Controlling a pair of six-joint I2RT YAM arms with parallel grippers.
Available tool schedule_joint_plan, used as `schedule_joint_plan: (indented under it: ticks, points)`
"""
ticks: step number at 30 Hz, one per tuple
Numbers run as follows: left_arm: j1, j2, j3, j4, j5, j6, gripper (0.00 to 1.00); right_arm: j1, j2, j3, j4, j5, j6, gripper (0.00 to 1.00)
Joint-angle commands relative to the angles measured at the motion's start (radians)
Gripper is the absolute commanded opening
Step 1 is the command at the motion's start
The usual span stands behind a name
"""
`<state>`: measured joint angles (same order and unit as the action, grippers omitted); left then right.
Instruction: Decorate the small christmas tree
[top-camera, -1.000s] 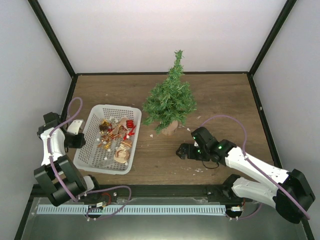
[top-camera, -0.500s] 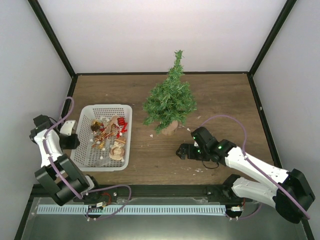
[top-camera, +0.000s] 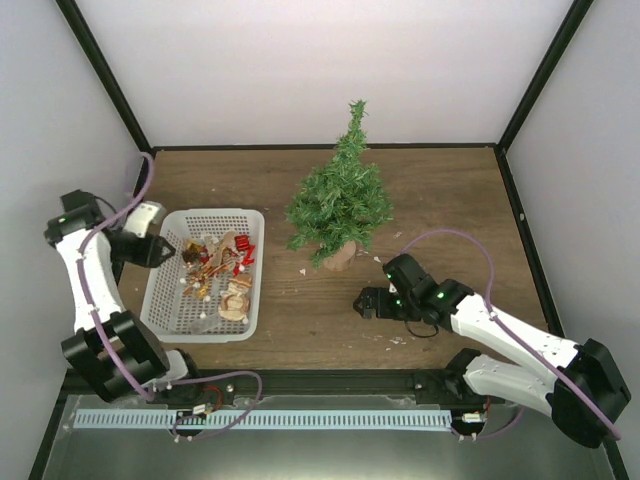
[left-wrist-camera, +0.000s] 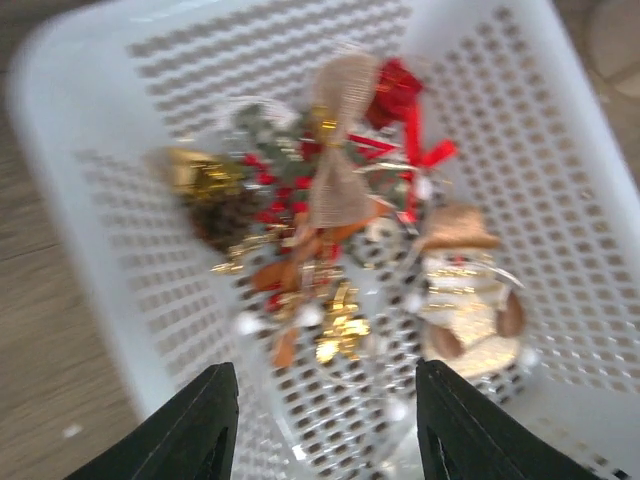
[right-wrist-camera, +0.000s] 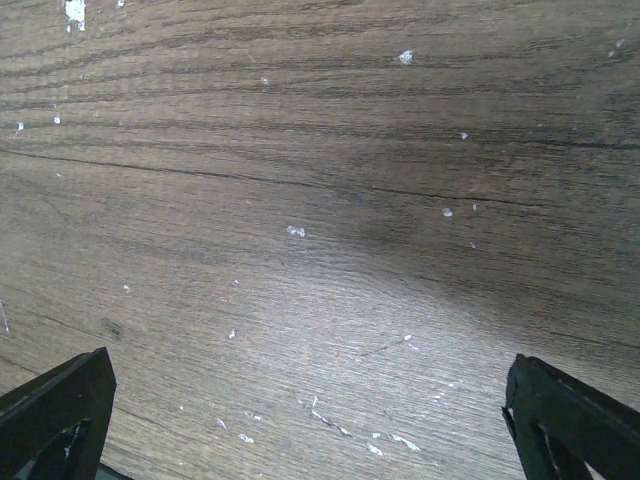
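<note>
Top view: small christmas tree (top-camera: 340, 200) stands upright at 12 o'clock on the counter (top-camera: 440, 200). No trimmings on it yet. Its tan base is near the white basket (top-camera: 200, 333), not touching. The basket sits at 9 o'clock with ornaments (top-camera: 222, 270) heaped inside. Left pincer (top-camera: 172, 250) hangs over the basket's 10 o'clock side, spread, nothing btwn the tips. Right pincer (top-camera: 362, 303) sits low at 5 o'clock of the tree base, spread wide, empty. Reads as pre-pick, so the job is barely begun.

Risks from here:
- The pile looks tangled, w/ ribbons and wire sprigs crossing. A blind close could lift two or three pieces at once, or snag one and drag the rest.
- The basket looks light. A tip catching the mesh or rim could tilt or slide it.
- Later on, a hard push into the branches could tip the tree on its small base.

What the views add:
- Left wrist cam, blurred, splits the heap into pieces: burlap bow (left-wrist-camera: 340, 150) at 12 o'clock, red ribbon (left-wrist-camera: 410, 110) at 1, snowman (left-wrist-camera: 460, 290) at 4, gold bits (left-wrist-camera: 340, 330) near centre. The top cam gives only a coloured jumble.
- Only the top cam shows the tree and both arms.
- Right wrist cam shows just wood grain w/ white flecks, nothing under that pincer.
</note>
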<state>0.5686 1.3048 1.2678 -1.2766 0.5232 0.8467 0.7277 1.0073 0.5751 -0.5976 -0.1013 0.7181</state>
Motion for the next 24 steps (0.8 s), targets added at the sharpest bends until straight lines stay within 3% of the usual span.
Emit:
schedule_joint_plan:
  ticks: [1,9,24]
  points:
    - [-0.148,0.042,-0.050,-0.073,-0.003,0.055,0.49,-0.005,-0.002,0.032,0.008,0.008,-0.007,0.99]
    - [-0.386,0.131,-0.109,0.125,-0.210,-0.112,0.50,-0.005,0.002,0.027,0.020,0.001,0.005,0.99]
    - [-0.444,0.262,-0.178,0.257,-0.275,-0.164,0.49,-0.005,-0.002,0.002,0.035,-0.007,0.021,0.99]
